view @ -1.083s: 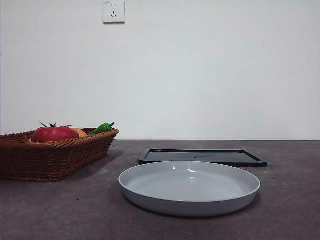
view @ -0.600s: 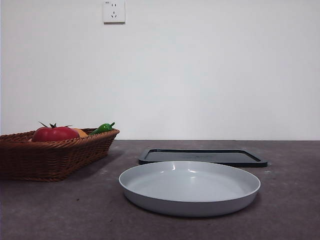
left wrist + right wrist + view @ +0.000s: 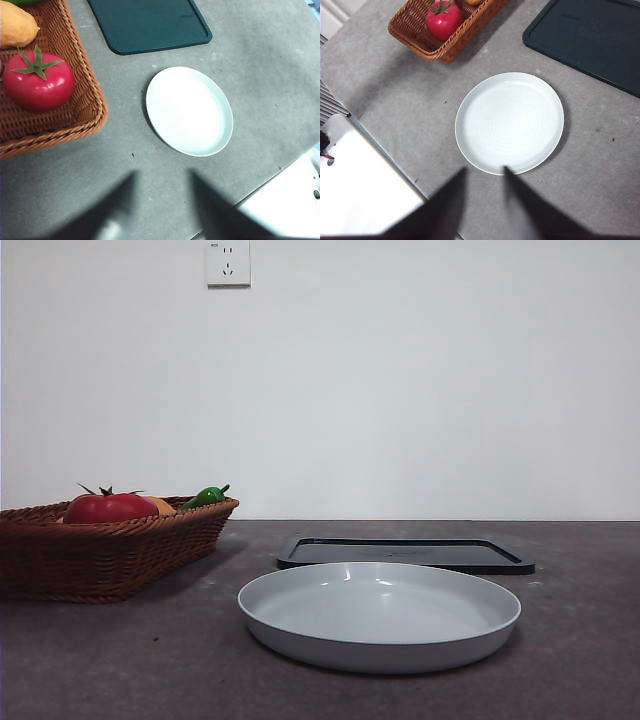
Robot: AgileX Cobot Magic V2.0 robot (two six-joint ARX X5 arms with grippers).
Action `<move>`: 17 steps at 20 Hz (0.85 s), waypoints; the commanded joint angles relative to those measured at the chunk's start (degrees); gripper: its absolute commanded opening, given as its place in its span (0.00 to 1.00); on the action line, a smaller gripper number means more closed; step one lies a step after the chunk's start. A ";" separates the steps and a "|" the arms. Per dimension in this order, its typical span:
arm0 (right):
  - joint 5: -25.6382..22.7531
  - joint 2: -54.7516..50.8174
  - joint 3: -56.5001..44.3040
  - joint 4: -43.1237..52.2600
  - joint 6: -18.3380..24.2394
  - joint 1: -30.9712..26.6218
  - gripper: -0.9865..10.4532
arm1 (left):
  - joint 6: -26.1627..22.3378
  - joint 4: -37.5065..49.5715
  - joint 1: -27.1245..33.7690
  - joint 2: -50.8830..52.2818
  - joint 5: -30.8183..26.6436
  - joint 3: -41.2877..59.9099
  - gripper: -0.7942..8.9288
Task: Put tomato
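The red tomato (image 3: 108,508) with a dark green stem lies in the wicker basket (image 3: 120,552) at the left; it also shows in the left wrist view (image 3: 38,82) and the right wrist view (image 3: 443,20). A white plate (image 3: 379,614) sits empty in the middle of the table, also in the left wrist view (image 3: 189,110) and the right wrist view (image 3: 509,122). My left gripper (image 3: 162,185) is open and empty, high above the table near the basket. My right gripper (image 3: 484,177) is open and empty, high above the plate's near edge. Neither arm shows in the front view.
A dark tray (image 3: 405,553) lies behind the plate. The basket also holds an orange fruit (image 3: 15,26) and a green pepper (image 3: 205,496). The table's front edge (image 3: 385,150) runs near both grippers.
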State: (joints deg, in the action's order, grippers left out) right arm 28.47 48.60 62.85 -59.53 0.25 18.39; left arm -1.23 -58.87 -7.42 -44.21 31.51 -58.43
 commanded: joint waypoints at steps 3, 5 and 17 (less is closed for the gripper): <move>0.04 0.42 1.29 0.74 0.79 0.35 0.42 | -1.14 1.84 -0.22 -0.37 0.07 -1.20 0.56; 0.04 0.42 1.29 1.05 0.76 0.35 0.42 | -1.11 3.78 -0.22 -0.70 -2.38 -1.20 0.57; 0.04 0.42 1.29 1.44 0.50 0.35 0.42 | -5.64 22.56 -0.22 -19.47 -11.08 -1.20 0.60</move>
State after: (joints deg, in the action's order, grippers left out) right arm 28.47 48.60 62.85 -58.48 0.23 18.39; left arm -5.04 -36.62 -7.53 -63.40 20.49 -58.46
